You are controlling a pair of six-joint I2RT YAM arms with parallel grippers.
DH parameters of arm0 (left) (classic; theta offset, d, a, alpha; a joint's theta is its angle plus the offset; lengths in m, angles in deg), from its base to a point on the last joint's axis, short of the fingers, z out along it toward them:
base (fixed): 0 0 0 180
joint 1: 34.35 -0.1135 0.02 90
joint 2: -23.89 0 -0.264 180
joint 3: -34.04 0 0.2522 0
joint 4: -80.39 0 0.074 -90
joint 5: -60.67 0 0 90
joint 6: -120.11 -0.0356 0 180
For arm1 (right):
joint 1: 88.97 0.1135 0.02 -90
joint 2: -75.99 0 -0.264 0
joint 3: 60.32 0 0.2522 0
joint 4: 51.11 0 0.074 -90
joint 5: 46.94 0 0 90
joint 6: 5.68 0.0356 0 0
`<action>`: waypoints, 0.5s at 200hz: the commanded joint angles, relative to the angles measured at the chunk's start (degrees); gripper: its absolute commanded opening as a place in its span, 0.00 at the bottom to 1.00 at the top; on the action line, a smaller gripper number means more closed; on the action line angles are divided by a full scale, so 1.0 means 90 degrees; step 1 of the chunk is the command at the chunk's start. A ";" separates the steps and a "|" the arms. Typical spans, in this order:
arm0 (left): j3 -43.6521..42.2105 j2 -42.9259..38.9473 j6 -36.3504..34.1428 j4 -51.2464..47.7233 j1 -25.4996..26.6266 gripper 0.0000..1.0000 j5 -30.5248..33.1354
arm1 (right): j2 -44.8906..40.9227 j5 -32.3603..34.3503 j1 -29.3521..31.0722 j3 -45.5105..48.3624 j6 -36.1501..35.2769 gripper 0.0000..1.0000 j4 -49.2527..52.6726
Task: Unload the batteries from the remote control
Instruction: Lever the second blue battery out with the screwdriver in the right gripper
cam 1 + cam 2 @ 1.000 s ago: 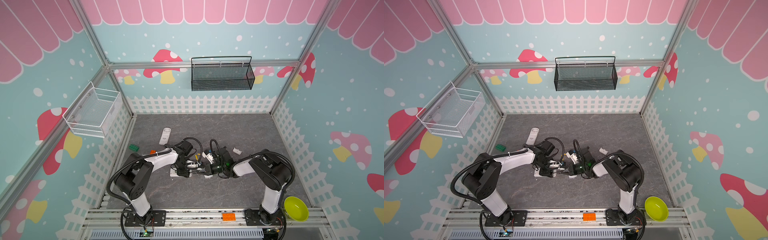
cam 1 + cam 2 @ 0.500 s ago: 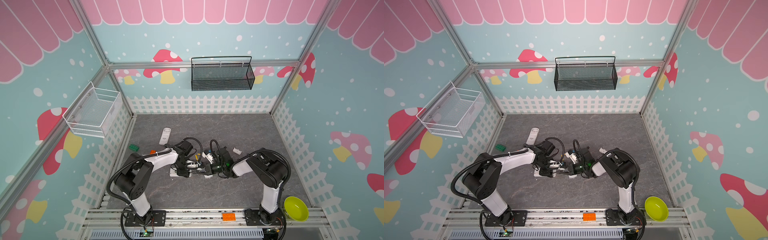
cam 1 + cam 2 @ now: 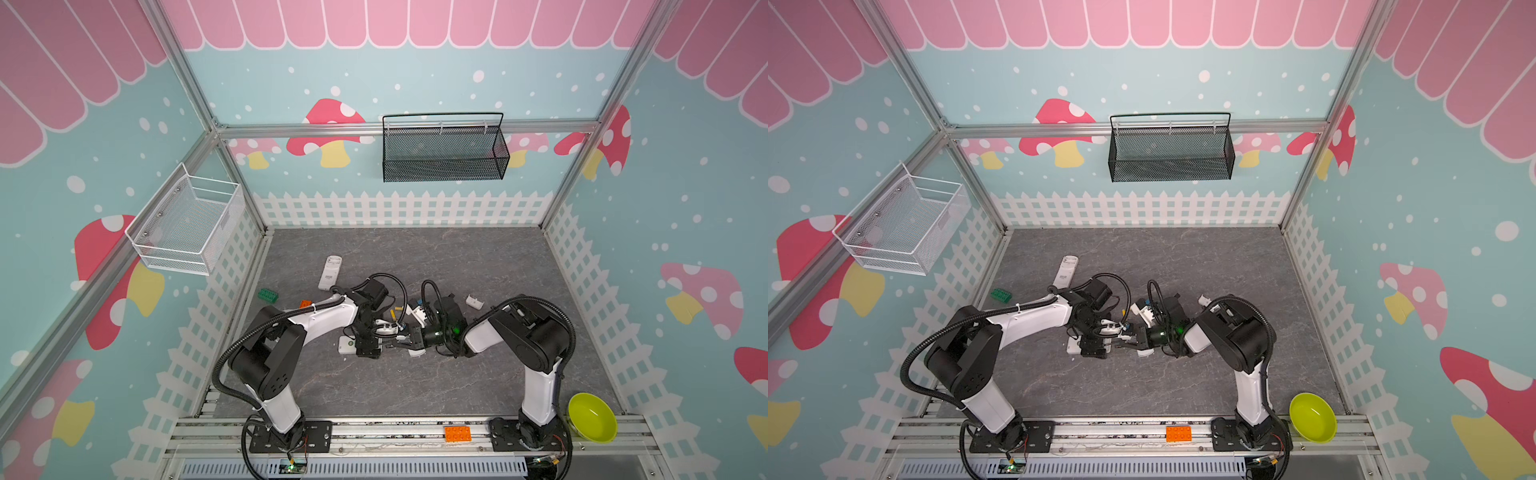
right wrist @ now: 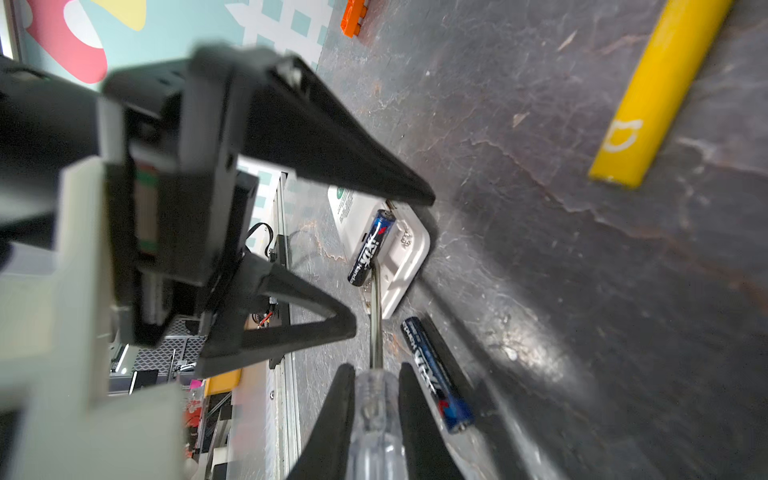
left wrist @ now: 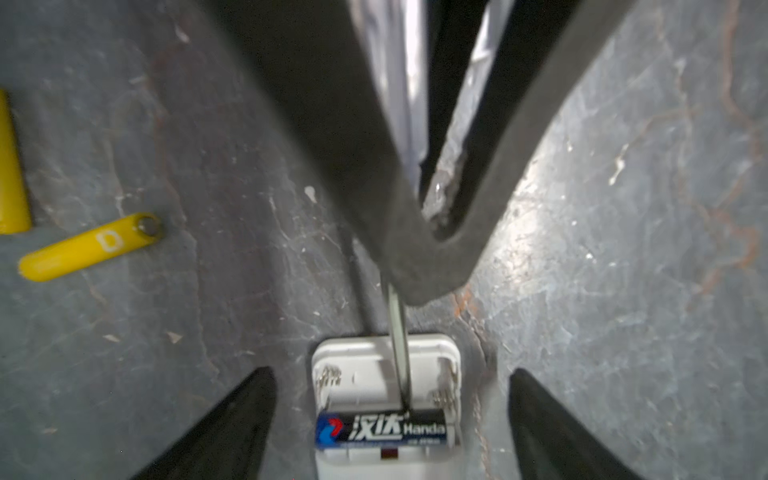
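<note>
Right gripper (image 4: pixel 377 370) clamped tight on the clear plastic screwdriver (image 4: pixel 376 411), thin metal shaft touching a glossy black battery (image 4: pixel 371 247) in the white remote (image 4: pixel 405 253); left gripper (image 5: pixel 390 374) gapes wide, holding nothing.

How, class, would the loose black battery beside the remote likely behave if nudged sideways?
The loose black battery is a smooth cylinder lying on its side on the flat table, so it would probably roll. Its glossy wrapper suggests it could slip in a pinch. It looks rigid, unlikely to bend.
</note>
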 commanded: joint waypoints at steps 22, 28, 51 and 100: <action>0.0328 -0.0559 -0.0207 -0.0706 0.0021 0.99 -0.0110 | 0.0206 0.0020 -0.0004 0.0059 0.0251 0.00 -0.0459; 0.0343 -0.0604 -0.0249 -0.0766 0.0003 0.99 -0.0033 | 0.0211 0.0015 0.0000 0.0062 0.0278 0.00 -0.0530; 0.0340 -0.0717 -0.0359 -0.0809 -0.0160 0.98 0.0182 | 0.0268 0.0000 -0.0002 0.0013 0.0252 0.00 -0.0522; 0.0115 -0.0905 0.0231 -0.0634 -0.0208 0.96 0.0339 | 0.0228 -0.0039 -0.0001 -0.0006 0.0370 0.00 -0.0679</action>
